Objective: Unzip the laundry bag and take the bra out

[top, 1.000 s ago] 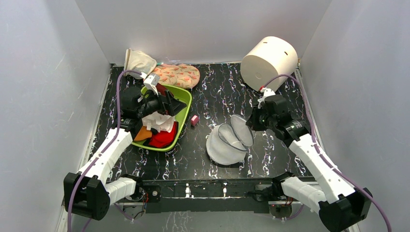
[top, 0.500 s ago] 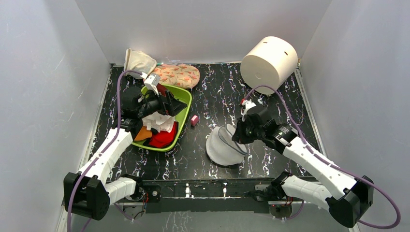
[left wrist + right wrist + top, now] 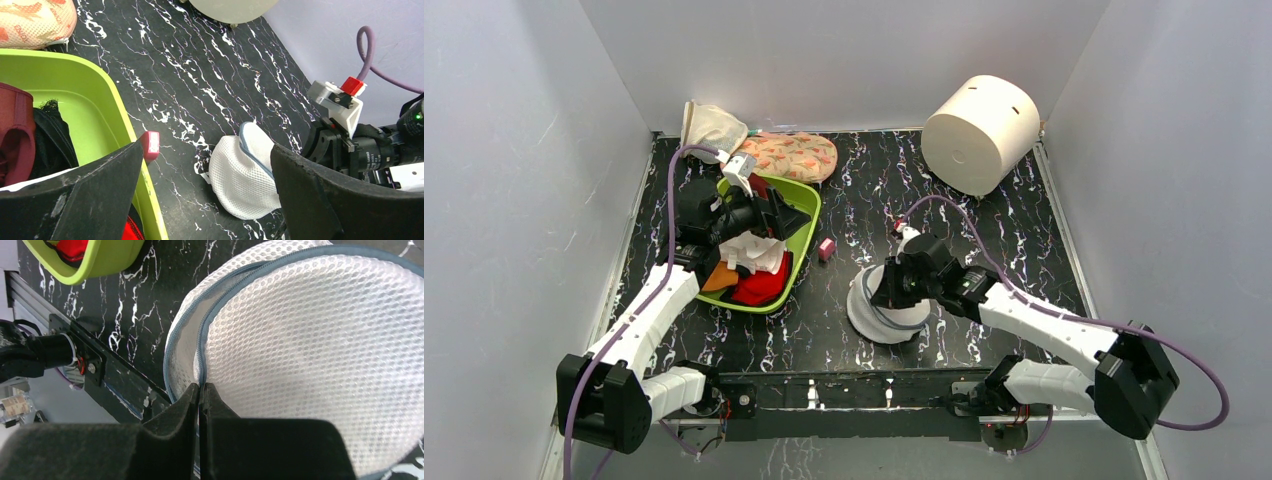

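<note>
The laundry bag (image 3: 879, 322) (image 3: 245, 180) is a round white mesh dome with a grey-blue zip rim, lying on the black marbled table right of centre. My right gripper (image 3: 882, 293) (image 3: 201, 386) hangs over its top, shut on the zip edge of the bag's lid (image 3: 325, 340), which lies folded over the bowl half. Only a narrow gap shows between the two rims. The bra is hidden or I cannot pick it out. My left gripper (image 3: 787, 216) (image 3: 206, 147) stands open, holding nothing, above the green basin (image 3: 809, 215).
The green basin (image 3: 75, 70) holds red, orange, white, maroon and black garments. A small pink block (image 3: 827, 248) (image 3: 150, 145) lies beside it. At the back stand a big white cylinder (image 3: 979, 132), a floral padded piece (image 3: 792, 155) and a cream mesh pouch (image 3: 712, 127). White walls enclose the table.
My right gripper has swung left and nearer with the lid's edge pinched, folding the open lid over the bag. The left arm has not moved.
</note>
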Tool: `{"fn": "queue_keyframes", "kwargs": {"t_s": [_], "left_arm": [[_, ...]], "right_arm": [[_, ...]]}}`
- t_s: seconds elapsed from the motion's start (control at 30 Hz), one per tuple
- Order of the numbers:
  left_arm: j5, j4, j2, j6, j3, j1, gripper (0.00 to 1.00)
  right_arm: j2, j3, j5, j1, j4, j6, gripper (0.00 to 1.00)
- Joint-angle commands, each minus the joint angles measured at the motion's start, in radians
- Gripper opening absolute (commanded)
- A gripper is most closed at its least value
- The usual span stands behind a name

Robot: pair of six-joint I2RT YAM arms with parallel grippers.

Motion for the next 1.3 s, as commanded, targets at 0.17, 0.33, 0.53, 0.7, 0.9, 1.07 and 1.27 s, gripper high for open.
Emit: {"fn": "queue_keyframes", "kwargs": {"t_s": [0.17, 0.33, 0.53, 0.7, 0.9, 1.07, 1.27], "left_arm": [[0.001, 0.012, -0.004, 0.019, -0.001, -0.009, 0.98], [0.002, 0.011, -0.001, 0.019, 0.001, -0.010, 0.98], [0.001, 0.011, -0.002, 0.021, -0.001, -0.010, 0.98], [-0.017, 0.003, -0.005, 0.031, 0.000, -0.010, 0.98], [-0.065, -0.026, 0.009, 0.057, 0.002, -0.011, 0.98], [-0.132, -0.036, 0.014, 0.084, -0.011, -0.011, 0.98], [-0.271, -0.101, 0.009, 0.015, 0.071, -0.013, 0.99]], "right_arm": [[0.133, -0.058, -0.016, 0.017, 0.272, 0.043, 0.00], [0.224, -0.116, -0.014, 0.017, 0.363, 0.044, 0.00], [0.227, -0.067, 0.007, 0.017, 0.287, -0.010, 0.11], [0.115, 0.003, 0.125, 0.018, 0.133, -0.095, 0.30], [0.027, 0.111, 0.315, 0.016, -0.020, -0.240, 0.47], [-0.003, 0.125, 0.405, -0.015, 0.027, -0.327, 0.66], [-0.035, 0.177, 0.141, -0.354, 0.076, -0.392, 0.83]]}}
